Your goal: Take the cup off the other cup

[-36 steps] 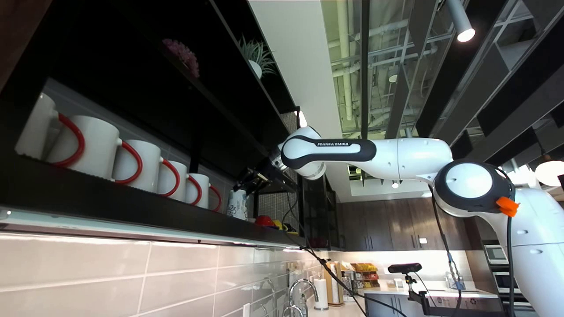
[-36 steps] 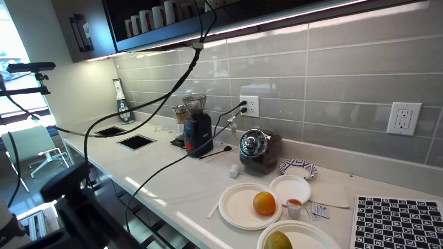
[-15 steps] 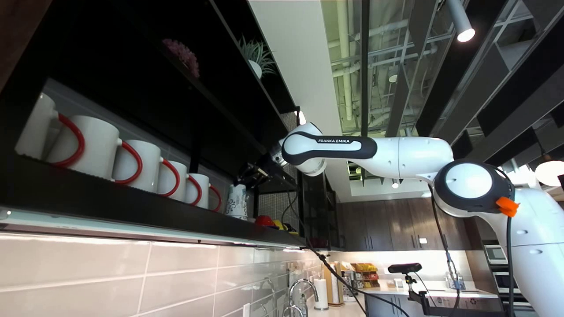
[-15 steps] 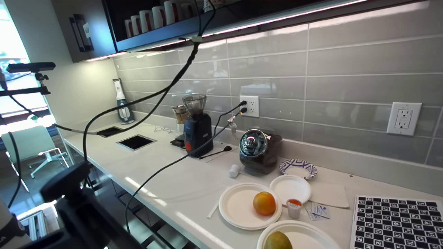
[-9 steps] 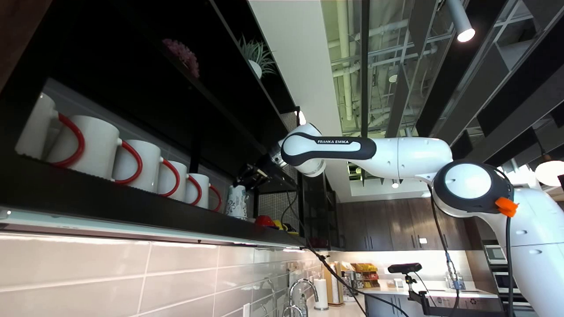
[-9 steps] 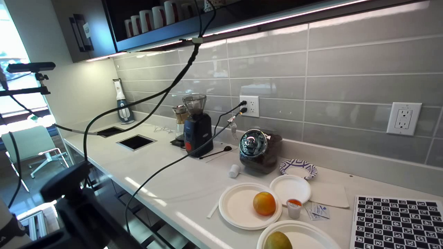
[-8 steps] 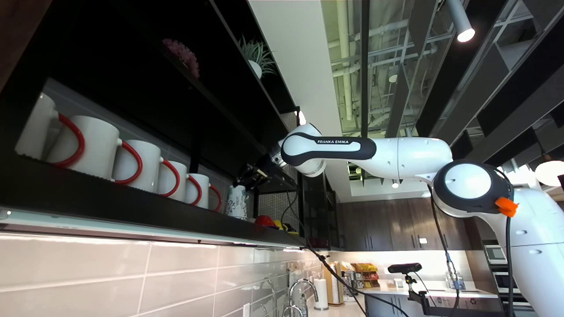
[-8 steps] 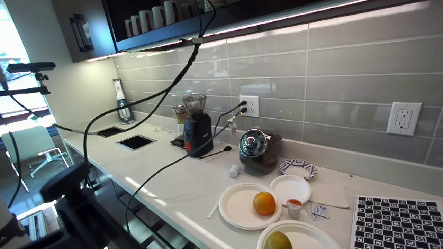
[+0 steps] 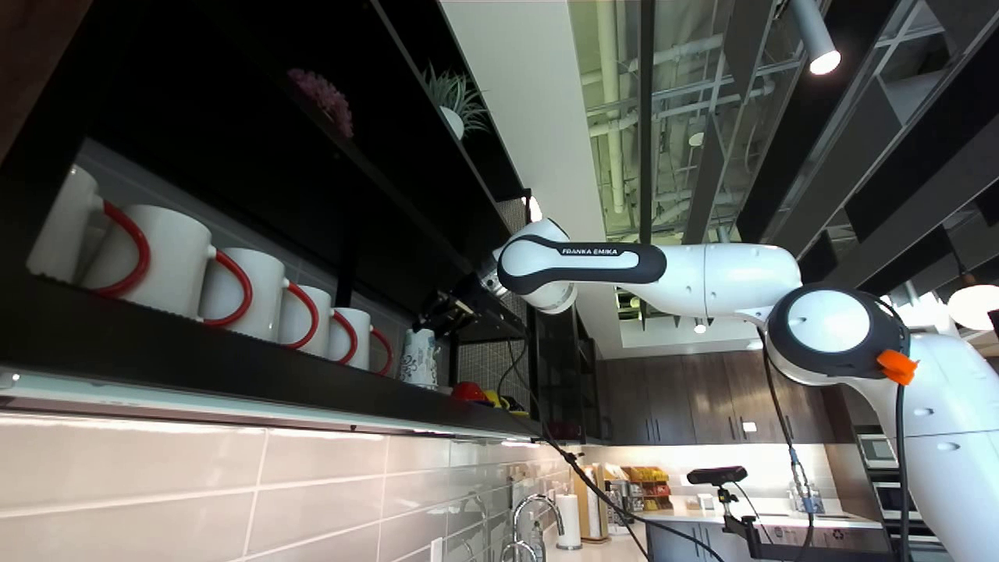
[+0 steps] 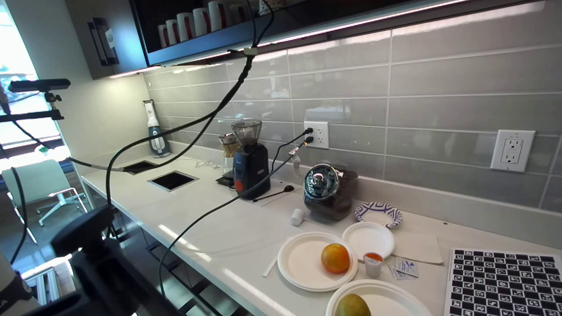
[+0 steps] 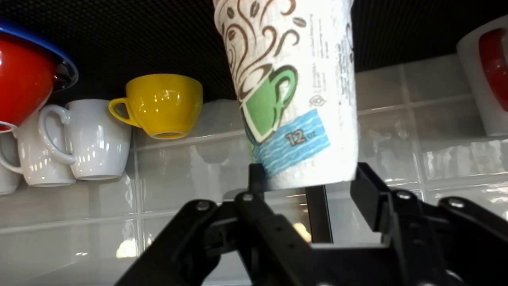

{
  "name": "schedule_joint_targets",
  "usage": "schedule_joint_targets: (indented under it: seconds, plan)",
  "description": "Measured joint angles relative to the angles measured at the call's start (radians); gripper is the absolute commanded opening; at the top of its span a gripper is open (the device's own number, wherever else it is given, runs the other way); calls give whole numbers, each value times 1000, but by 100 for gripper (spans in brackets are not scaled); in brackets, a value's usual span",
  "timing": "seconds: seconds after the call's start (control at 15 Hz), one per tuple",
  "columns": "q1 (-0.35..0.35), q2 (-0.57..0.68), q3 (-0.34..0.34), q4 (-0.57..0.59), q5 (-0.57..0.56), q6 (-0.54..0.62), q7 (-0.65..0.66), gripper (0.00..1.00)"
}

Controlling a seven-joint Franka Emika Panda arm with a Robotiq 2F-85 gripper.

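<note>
Lifting inside the black cabinet (image 9: 234, 363) could first of all bring the arm (image 9: 726, 281) up against the level above, since an exterior view shows little room there. A lesser worry is the cable (image 10: 232, 98) hanging in loops below: should it snag, the tug might jolt the whole hold. Next come the red-handled mugs (image 9: 267, 293), lined up nearby, where a sideways swing of the claw (image 11: 311, 177) could knock the nearest; the yellow cup (image 11: 164, 105), on the opposite side, looks safer. The paper cup (image 11: 301, 91) is perhaps the likeliest trouble — its thin wall could buckle under a hard squeeze, or the other cup, which I cannot tell apart here, might wedge inside and come along. As for where it lies, the paper cup is upside down, its narrow base end between the fingers (image 11: 257, 178), and the claw appears clamped on it, one finger against each side. Only that end is gripped — the rim lies well past the fingers, so a tilt could free it.
</note>
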State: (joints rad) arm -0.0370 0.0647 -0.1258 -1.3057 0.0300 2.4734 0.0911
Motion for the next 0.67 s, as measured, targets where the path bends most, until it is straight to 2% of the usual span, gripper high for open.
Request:
schedule_joint_targets:
  seconds: [0.07, 0.13, 0.2, 0.33, 0.4, 0.67]
  plan:
    - [0, 0, 0, 0, 0, 0, 0, 51]
    - [0, 0, 0, 0, 0, 0, 0, 64]
    - [0, 0, 0, 0, 0, 0, 0, 50]
    - [0, 0, 0, 0, 0, 0, 0, 44]
    - [0, 0, 0, 0, 0, 0, 0, 41]
    - [0, 0, 0, 0, 0, 0, 0, 44]
